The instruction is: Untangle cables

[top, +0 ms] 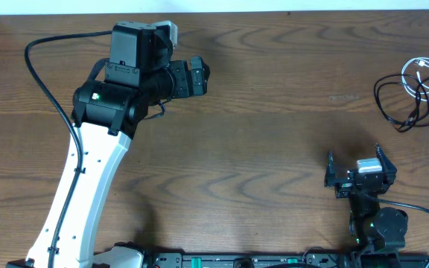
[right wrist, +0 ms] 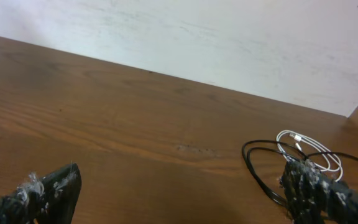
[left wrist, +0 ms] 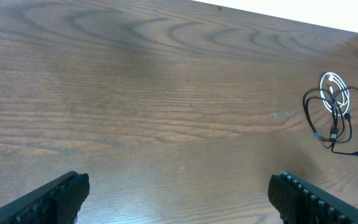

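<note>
cables: black cable [top: 407,121] and white cable [top: 421,65], small loose coils overlapping each other, lying flat at the far right corner of the table [top: 274,134]
crossing: the far part of the black loops sits over the white coil; which strand passes under which I can't tell
handling: judging by looks, both are light, limp and thin; they will slide on the smooth wood and drag each other if one is pulled
fragility: low, but the small plugs could snag in a loop
grasp point: I'd take the black one on its outer left loop, clear of the white, and the white one on its far arc or near its plug
right gripper [top: 354,160]: jaws spread wide, nothing between them, near the cables on the robot's side, not touching
left gripper [top: 203,74]: jaws also fully apart, empty, over bare wood well apart from the cables
</note>
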